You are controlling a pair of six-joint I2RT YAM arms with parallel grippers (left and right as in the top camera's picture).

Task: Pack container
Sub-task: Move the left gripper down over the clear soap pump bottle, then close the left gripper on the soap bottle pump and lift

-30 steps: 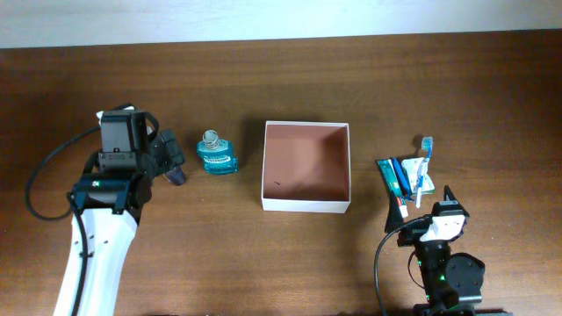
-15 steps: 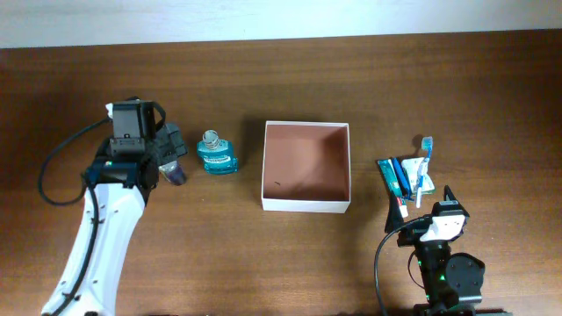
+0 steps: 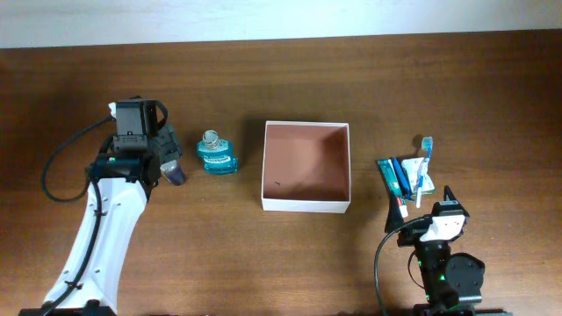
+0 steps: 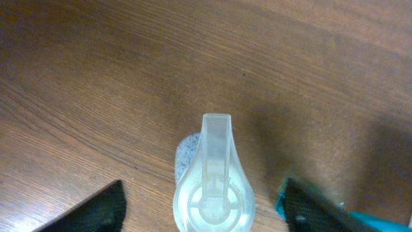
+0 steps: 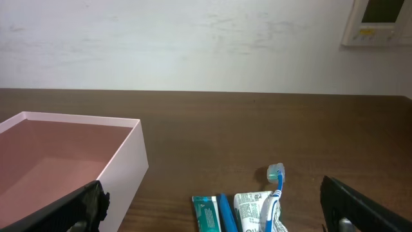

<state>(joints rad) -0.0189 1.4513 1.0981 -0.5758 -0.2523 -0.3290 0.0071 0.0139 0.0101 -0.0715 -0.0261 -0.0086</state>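
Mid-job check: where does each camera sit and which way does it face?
Overhead: fixed above the table, looking down at a slant; left gripper and right gripper both show.
Left wrist: on the left arm, aimed down at a clear-capped bottle between its fingers.
Right wrist: low, facing level across the table toward the wall, its fingers in the bottom corners.
Shared: overhead and right wrist both show the container and toothbrush.

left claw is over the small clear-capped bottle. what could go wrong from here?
1. The clear-capped bottle sits between the left claw fingers with gaps on both sides. Its rounded cap could slip or tip if the fingers meet it unevenly.
2. The teal bottle stands close by, on the way to the container, and could get knocked during the carry.
3. The container's thin wall could be clipped on a low approach.
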